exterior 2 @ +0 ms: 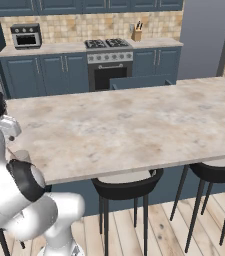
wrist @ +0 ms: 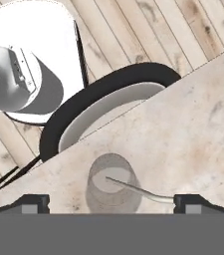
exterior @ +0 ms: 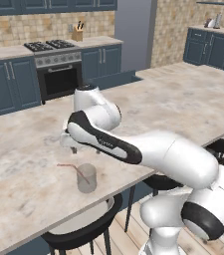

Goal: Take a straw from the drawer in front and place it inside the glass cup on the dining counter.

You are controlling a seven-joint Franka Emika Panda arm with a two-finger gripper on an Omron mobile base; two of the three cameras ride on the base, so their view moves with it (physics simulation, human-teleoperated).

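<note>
- The dining counter (exterior: pixel 193 107) is the largest thing in sight, a long beige-grey marbled slab that runs across the left base view and the right base view; in the hand view its edge cuts slantwise across the picture.
- Behind it along the far wall stands the kitchen run of navy cabinets with a stove and oven (exterior 2: pixel 109 60), a small oven-like box (exterior 2: pixel 25 35) on the worktop to the left, and a knife block (exterior: pixel 77 33) beside the hob.
- Black round stools (exterior 2: pixel 126 186) are tucked under the near edge of the counter; the hand view looks down on one stool's dark rim and pale seat (wrist: pixel 108 107), just beyond the counter edge.
- The arm reaches over the counter from the near side, its hand above the glass cup (exterior: pixel 86 178).
- The glass cup stands upright on the slab close to the near edge, clear and greyish.
- The gripper (wrist: pixel 111 204) hangs over the cup with its jaws spread wide, one dark tip on each side of the cup in the hand view, holding nothing.
- The straw (exterior: pixel 68 167) sits in the cup, its lower end inside the glass, and leans out over the rim at a slant, free of both fingertips.
</note>
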